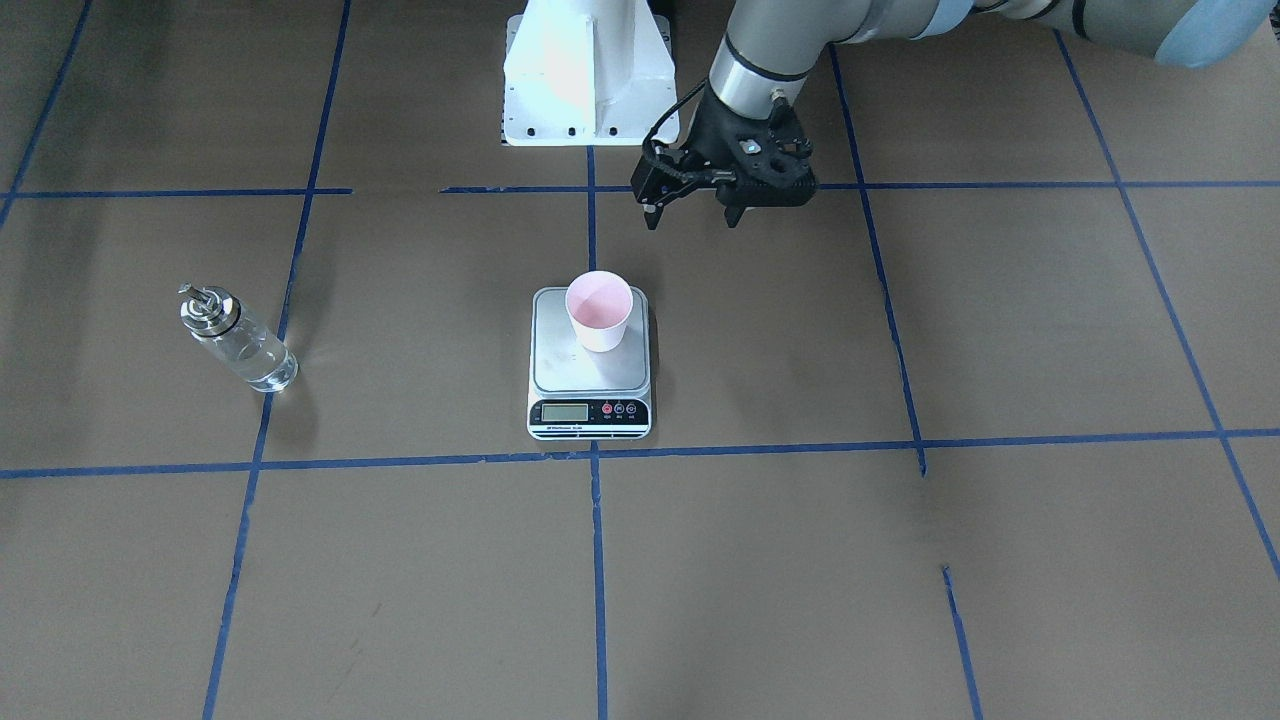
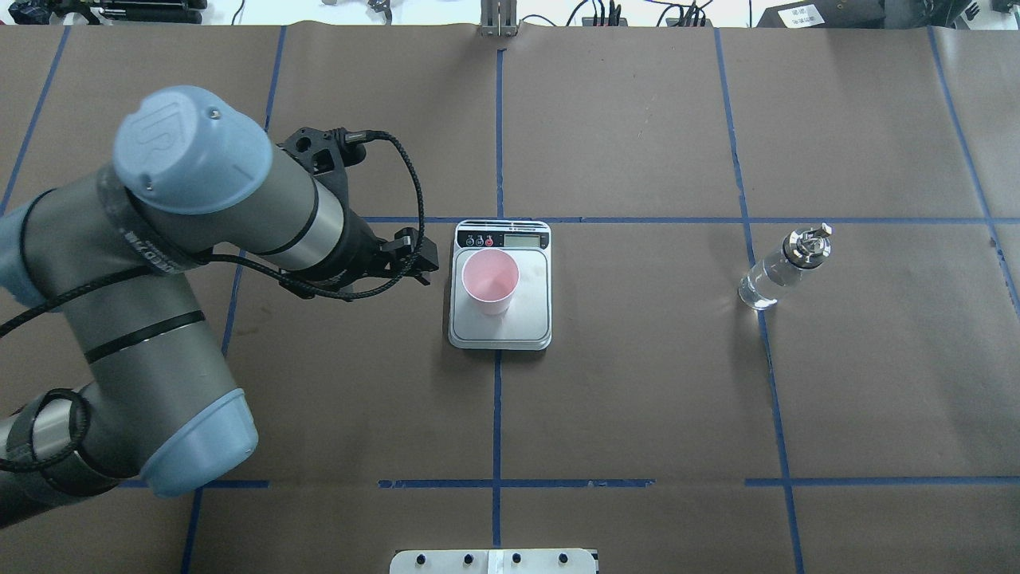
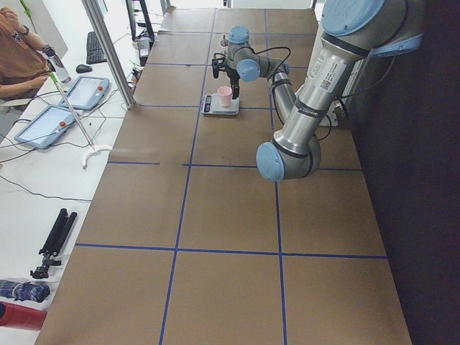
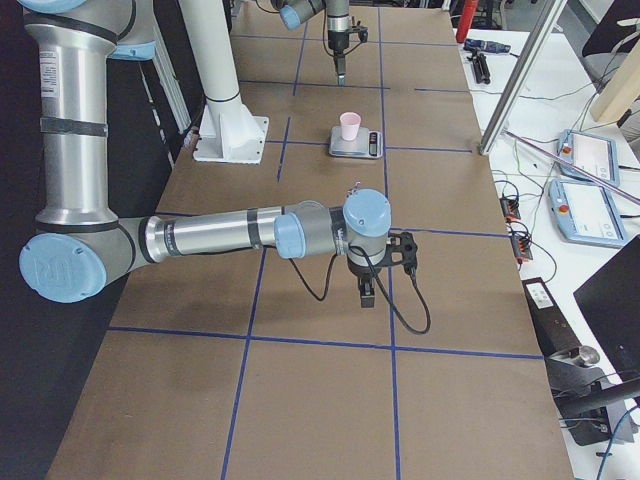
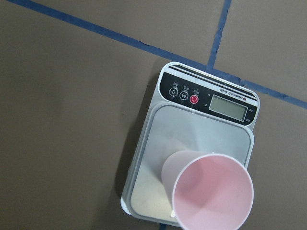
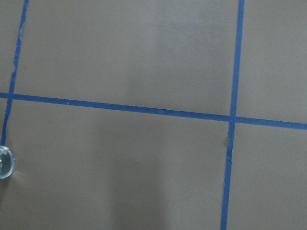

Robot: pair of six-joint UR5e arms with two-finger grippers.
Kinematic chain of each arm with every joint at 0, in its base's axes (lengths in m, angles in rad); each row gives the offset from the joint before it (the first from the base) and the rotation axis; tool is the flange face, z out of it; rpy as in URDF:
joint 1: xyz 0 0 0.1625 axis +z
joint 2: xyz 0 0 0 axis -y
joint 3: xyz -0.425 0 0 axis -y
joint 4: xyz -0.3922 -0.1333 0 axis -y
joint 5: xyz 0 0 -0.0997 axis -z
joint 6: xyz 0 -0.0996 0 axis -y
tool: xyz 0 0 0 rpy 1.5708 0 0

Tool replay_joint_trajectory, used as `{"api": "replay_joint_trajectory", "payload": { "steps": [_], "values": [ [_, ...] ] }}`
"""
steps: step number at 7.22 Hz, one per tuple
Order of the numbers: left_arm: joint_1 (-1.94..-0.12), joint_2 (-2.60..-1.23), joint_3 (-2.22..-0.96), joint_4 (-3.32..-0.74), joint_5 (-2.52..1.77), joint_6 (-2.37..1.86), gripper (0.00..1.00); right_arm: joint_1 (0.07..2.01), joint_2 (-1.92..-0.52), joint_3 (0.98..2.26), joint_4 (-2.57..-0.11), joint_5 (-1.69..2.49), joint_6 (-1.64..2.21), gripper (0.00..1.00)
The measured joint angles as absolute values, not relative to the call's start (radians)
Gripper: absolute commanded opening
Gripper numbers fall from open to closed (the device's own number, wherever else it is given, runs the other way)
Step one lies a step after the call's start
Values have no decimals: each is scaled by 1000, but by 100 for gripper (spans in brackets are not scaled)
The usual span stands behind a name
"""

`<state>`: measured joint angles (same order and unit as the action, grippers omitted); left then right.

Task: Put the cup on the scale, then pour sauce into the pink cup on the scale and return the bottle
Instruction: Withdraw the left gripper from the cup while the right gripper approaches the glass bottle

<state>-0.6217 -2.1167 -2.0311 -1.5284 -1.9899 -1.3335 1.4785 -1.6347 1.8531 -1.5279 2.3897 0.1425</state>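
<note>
- Progress, judged from how things lie: the first step looks done. The cup (image 1: 599,312) stands on the scale (image 1: 590,375), roughly mid-platform and clear of the display strip.
- Pouring has not begun. The cup's pink inside shows no liquid, and the bottle (image 1: 238,340) is on the table (image 1: 900,600) with the clear sauce (image 1: 255,357) inside it.
- Fetching the bottle, pouring and putting it back are all left to do.
- Left claw (image 1: 692,215): fingers spread and holding nothing. It hangs above the table, and the cup is near it, lower down and a little toward the robot's right.
- Right claw (image 4: 366,290): it shows only in the exterior right view, and it is spread. Its wrist view catches only a sliver of glass at the frame's left edge.
- Bottle: upright, with its long axis vertical and the silver pourer cap on top. Which way the thin spout points is too small to tell. It is well apart from the left claw, beyond the scale on the robot's right.
- Cup: upright, with its axis vertical, the mouth open upward and the narrow base on the steel.
</note>
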Motion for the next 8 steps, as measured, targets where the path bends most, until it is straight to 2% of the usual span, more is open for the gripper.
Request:
{"api": "replay_joint_trajectory", "payload": {
  "steps": [4,7,8],
  "values": [
    [-636,-2057,-2079,-1527,-1992,-1292,100,1232,-1641,2146,-1529,2260,467,100],
    [-726,-1987,-2119,-1471,-2038,-1086,100,1020,-1605,2221,-1526,2089,802,100],
    [-768,-1966,-2146,-1417,-2053,-966,100,958,-1591,2226,-1503,2044,885,94]
  ]
}}
